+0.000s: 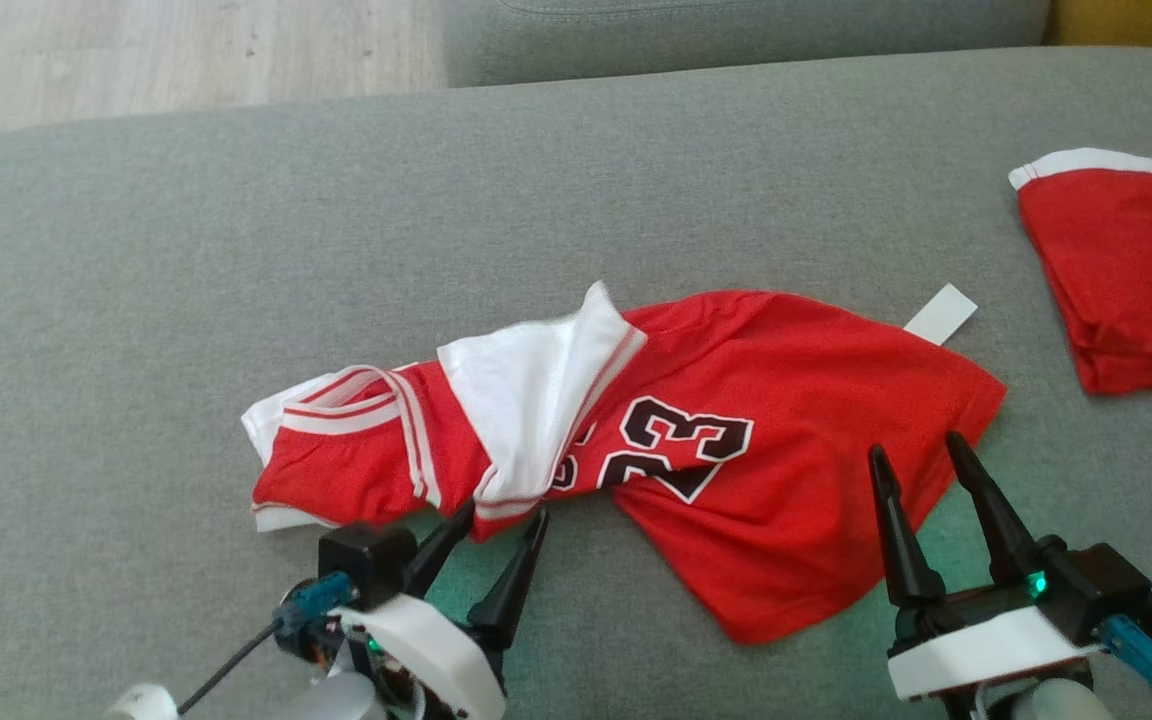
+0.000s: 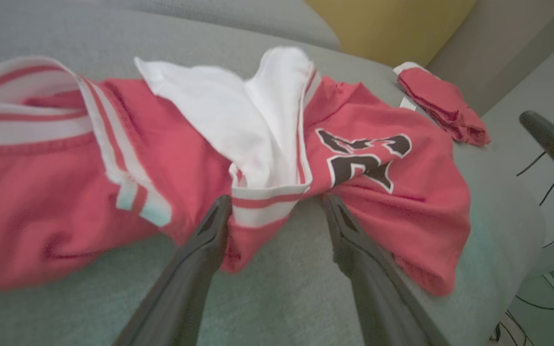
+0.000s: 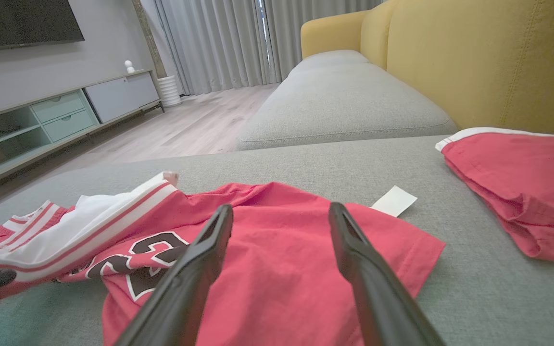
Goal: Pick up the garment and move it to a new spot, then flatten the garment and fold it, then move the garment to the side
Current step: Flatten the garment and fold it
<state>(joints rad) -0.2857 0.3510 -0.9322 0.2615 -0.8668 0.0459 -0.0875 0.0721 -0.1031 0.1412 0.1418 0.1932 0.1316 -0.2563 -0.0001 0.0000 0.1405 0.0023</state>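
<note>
Head view — 1 jersey point(image 1: 786, 400), 1 folded top point(image 1: 1136, 270), L hand point(image 1: 503, 512), R hand point(image 1: 915, 445) spread.

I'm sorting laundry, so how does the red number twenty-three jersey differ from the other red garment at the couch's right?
The jersey lies rumpled and spread mid-cushion; the folded garment is a compact stack. The jersey shows a black number and a turned-back white panel; the folded garment shows plain red with one white band. Both are red with white trim.
</note>
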